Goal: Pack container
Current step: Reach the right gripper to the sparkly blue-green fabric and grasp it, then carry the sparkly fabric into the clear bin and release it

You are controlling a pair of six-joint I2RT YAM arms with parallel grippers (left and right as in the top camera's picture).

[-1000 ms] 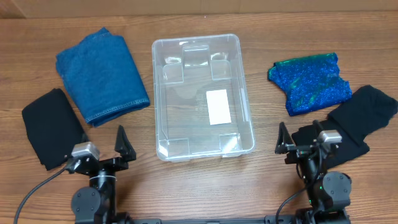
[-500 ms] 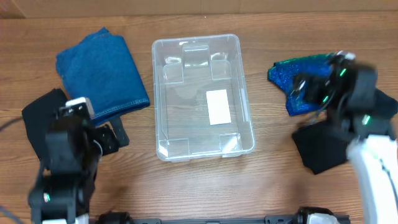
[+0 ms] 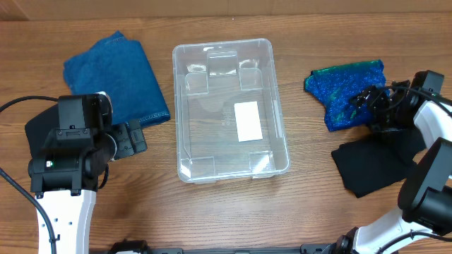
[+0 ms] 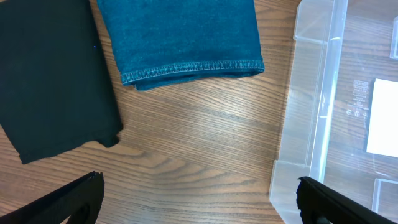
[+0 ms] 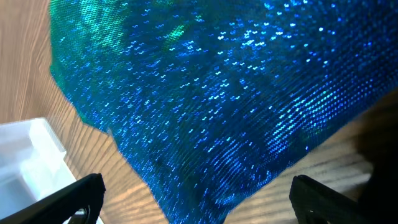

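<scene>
The clear plastic container (image 3: 187, 106) stands empty at the table's middle, a white label on its bottom; its wall also shows in the left wrist view (image 4: 311, 106). My left gripper (image 3: 134, 139) is open and empty over bare wood between the container and a folded blue denim cloth (image 3: 116, 81), which also shows in the left wrist view (image 4: 180, 37). My right gripper (image 3: 364, 100) is open and empty just above a shiny blue-green sequin cloth (image 3: 342, 88), which fills the right wrist view (image 5: 217, 99).
A black cloth (image 3: 42, 137) lies at the far left, also in the left wrist view (image 4: 50, 74). Another black cloth (image 3: 371, 162) lies at the right, below the sequin cloth. A container corner shows in the right wrist view (image 5: 28, 149).
Both arms have moved from their rest near the front edge. The left moved up beside the denim; the right swung out over the sequin cloth. Nothing was grasped.
</scene>
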